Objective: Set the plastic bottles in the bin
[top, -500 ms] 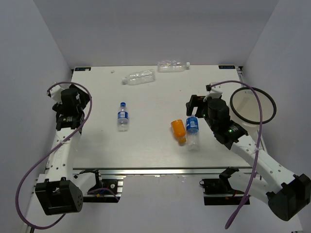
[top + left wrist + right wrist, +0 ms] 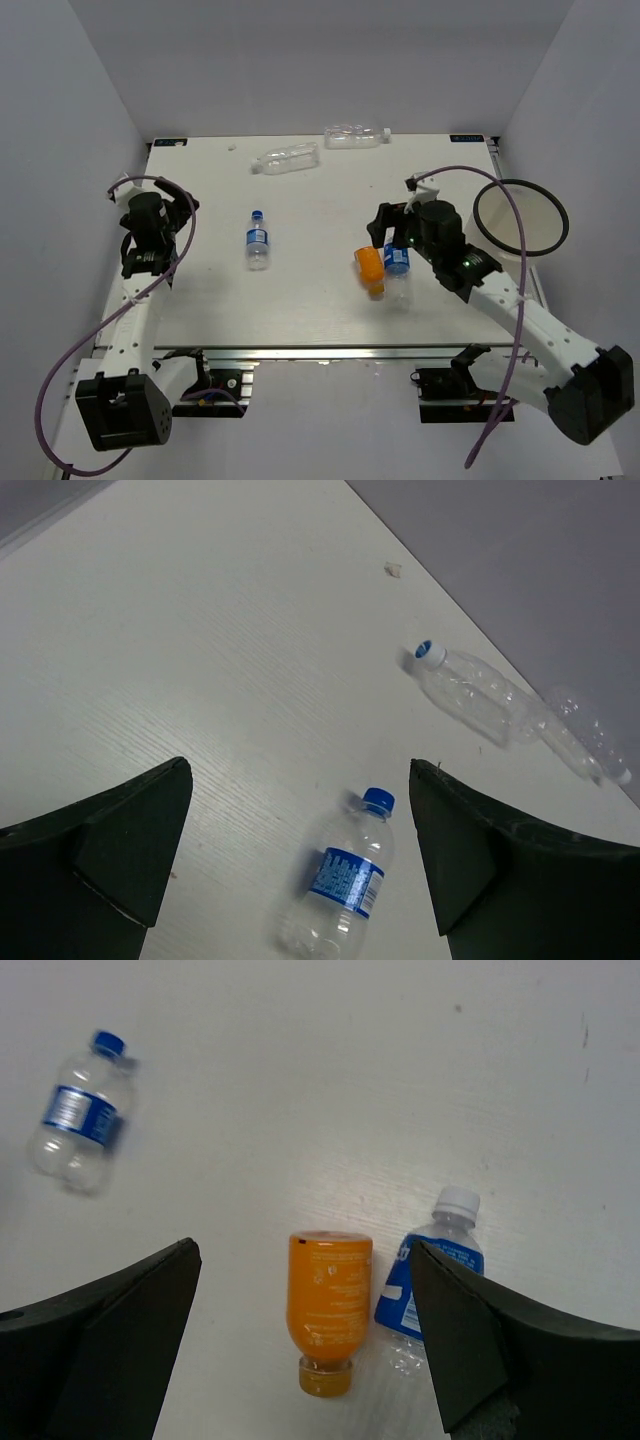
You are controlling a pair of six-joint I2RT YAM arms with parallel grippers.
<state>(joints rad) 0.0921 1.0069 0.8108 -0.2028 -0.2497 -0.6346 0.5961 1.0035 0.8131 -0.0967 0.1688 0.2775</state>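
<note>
- The right gripper (image 2: 302, 1248) is spread wide and holds nothing.
- In its wrist view the orange bottle (image 2: 328, 1305) lies on its side between the two fingers, below them on the table (image 2: 320, 210), with its cap towards the camera.
- A blue-label bottle (image 2: 432, 1270) lies just beside the orange one, close to one finger. Its cap looks white in this view.
- From above, this pair sits right of the table's middle, directly under the right gripper's tips.
- The left gripper (image 2: 300, 765) is also spread wide and holds nothing.
- A blue-cap bottle (image 2: 345, 880) with a blue label lies on its side ahead of the left gripper, framed between its fingers. From above it is well apart from that gripper, left of the table's middle.
- Two clear bottles lie on their sides near the far edge: the nearer clear bottle (image 2: 470, 685), with a blue ring at its neck, and the far clear bottle (image 2: 585, 735) close beyond it.
- The bin (image 2: 530, 215) stands at the table's right edge, beside the right arm and well apart from every bottle.
- All five bottles lie on the table, outside the bin.
- Both blue labels carry white print, too small and blurred to read. The orange bottle has faint print that is also unreadable.
</note>
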